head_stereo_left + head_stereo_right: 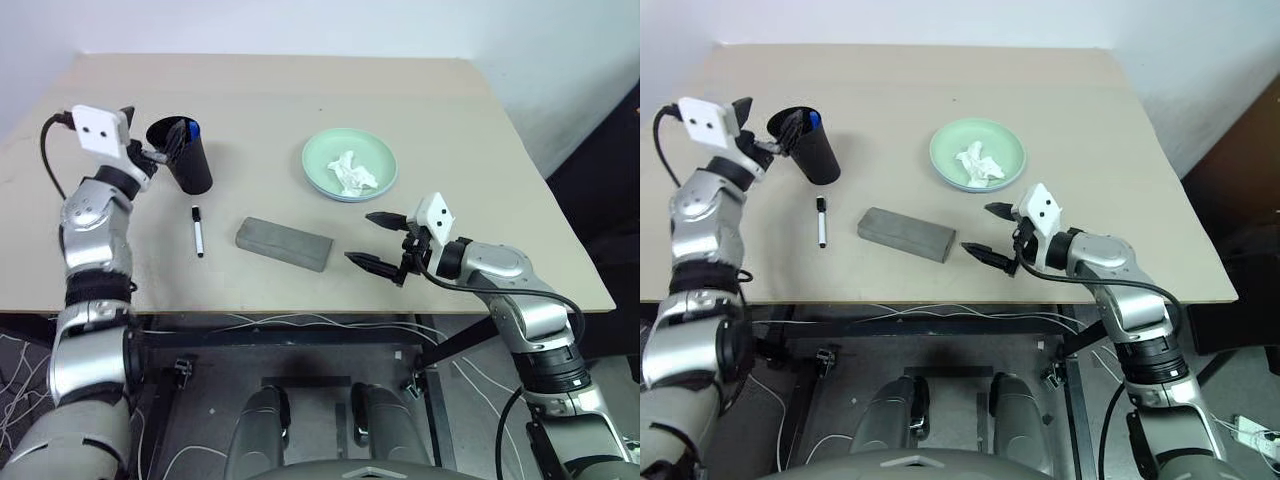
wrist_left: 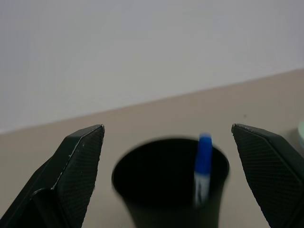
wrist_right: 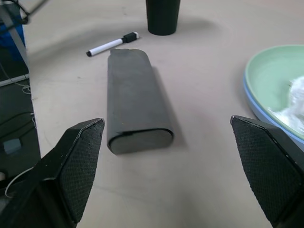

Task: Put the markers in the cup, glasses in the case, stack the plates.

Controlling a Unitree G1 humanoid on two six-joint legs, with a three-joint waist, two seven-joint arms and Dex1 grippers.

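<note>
The black cup (image 1: 188, 155) stands on the table (image 1: 300, 90) with the blue-capped marker (image 2: 203, 164) upright inside; the left gripper (image 2: 166, 175) hovers just beside it, fingers spread, holding nothing; the black-capped marker (image 1: 197, 230) lies near the cup, the grey case (image 1: 284, 244) farther off, the stacked plates (image 1: 350, 165) (tissue (image 1: 352, 172) on top) well apart; the right gripper (image 1: 372, 240) gapes beyond the case.

2 markers (image 1: 197, 231), 1 black cup (image 1: 186, 158), 1 grey case (image 1: 284, 244), 2 stacked plates (image 1: 349, 165), 1 crumpled tissue (image 1: 352, 173), 1 table (image 1: 300, 95).
</note>
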